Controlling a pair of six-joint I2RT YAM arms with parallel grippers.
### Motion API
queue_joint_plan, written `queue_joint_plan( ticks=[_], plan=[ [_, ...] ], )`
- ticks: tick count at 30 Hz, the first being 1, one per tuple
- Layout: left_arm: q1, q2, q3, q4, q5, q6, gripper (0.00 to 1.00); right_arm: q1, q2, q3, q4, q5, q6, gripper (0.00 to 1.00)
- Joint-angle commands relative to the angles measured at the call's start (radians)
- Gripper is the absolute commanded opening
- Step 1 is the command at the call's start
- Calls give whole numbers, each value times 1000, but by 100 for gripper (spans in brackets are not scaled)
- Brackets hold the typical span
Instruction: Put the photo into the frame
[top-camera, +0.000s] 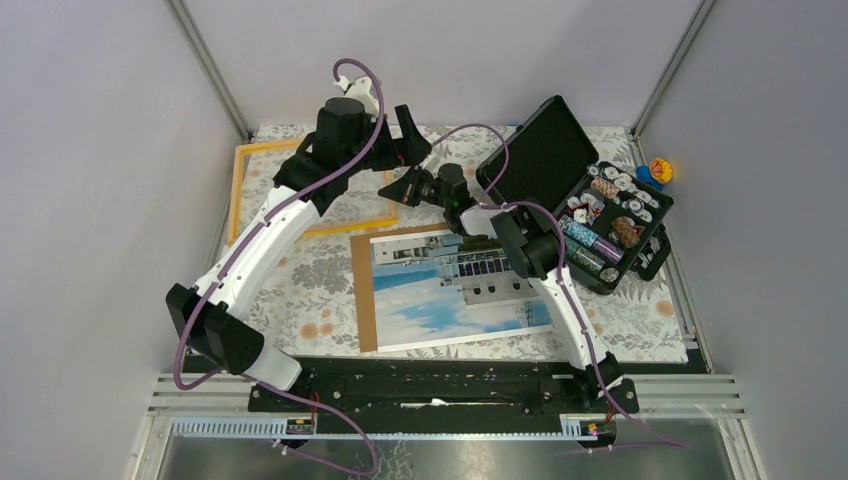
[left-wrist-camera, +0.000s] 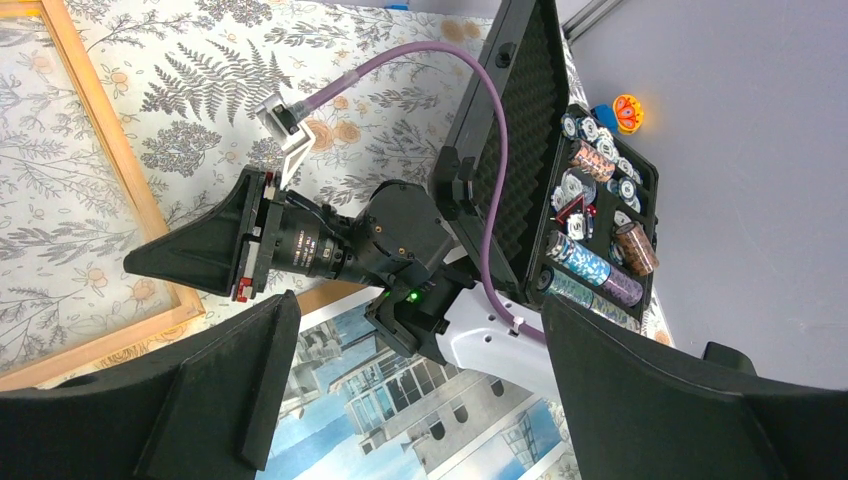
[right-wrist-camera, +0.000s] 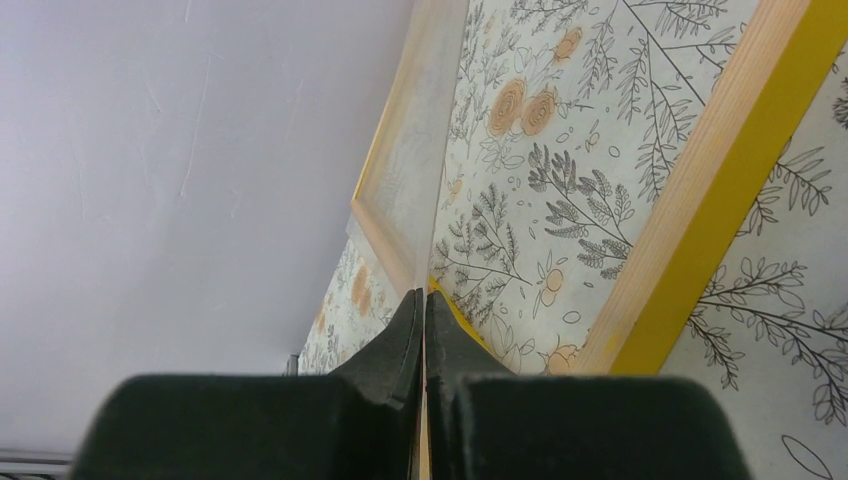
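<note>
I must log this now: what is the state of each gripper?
Left gripper: open, holding nothing.
Right gripper: closed at the thin orange-yellow frame; grip cannot be told.

Building photo (top-camera: 440, 300) flat (on backing board (top-camera: 364, 290)), yellow frame (top-camera: 236, 195) far-left

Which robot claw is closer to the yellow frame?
The right one. The right gripper is shut, with its tips at the right edge of the frame. The left gripper hangs open higher up, above the right gripper, off that side of the frame.

The floral table (top-camera: 300, 290) carries the frame (top-camera: 237, 195), a brown board (top-camera: 364, 290) and black case (top-camera: 535, 150).
</note>
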Motion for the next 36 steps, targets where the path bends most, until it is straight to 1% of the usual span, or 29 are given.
queue_joint_plan(
  ticks=[1,13,36],
  plan=[
    [8,-11,-9,56,23,-6,99,1,5,49,17,-21,-14,0],
    [14,-8,-9,58,32,-12,99,1,3,24,1,62,-1,0],
    [24,-9,-9,58,45,-19,99,5,47,101,-56,49,10,0]
  ],
)
